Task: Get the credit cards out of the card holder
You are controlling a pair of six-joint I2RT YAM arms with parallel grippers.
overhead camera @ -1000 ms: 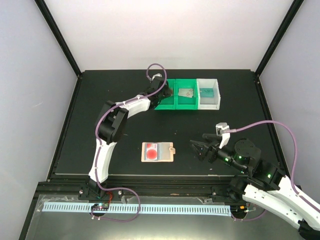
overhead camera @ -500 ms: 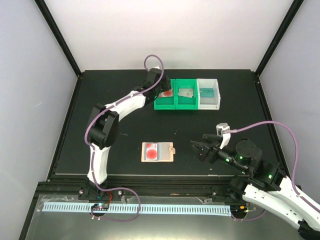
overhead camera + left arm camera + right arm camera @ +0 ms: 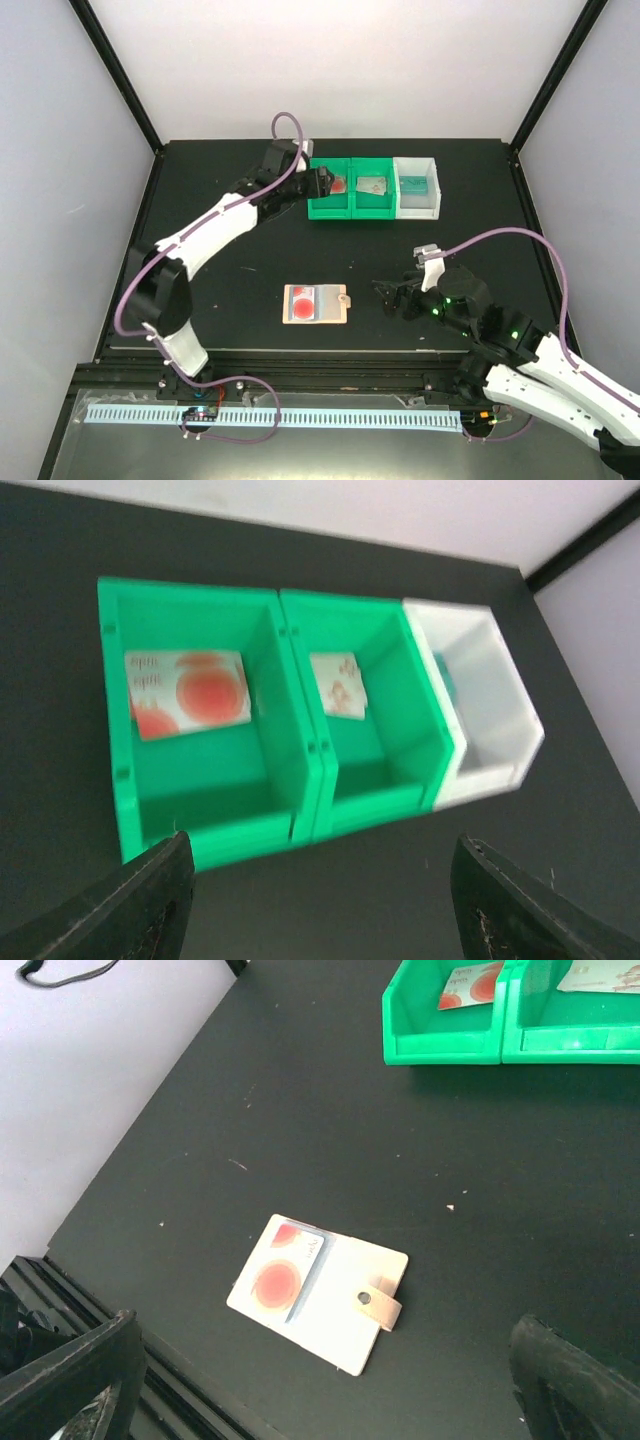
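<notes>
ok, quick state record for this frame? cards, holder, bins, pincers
card holder: flat on the table, tab side towards the right arm
card in holder: one, red-blotch design, in the pocket
left green bin: red-blotch card
middle green bin: grey card
white bin: teal card
left pincer: open, empty, over the table in front of the green bins
right pincer: open, empty, beside the holder, apart from it
task: one card not yet out
</notes>
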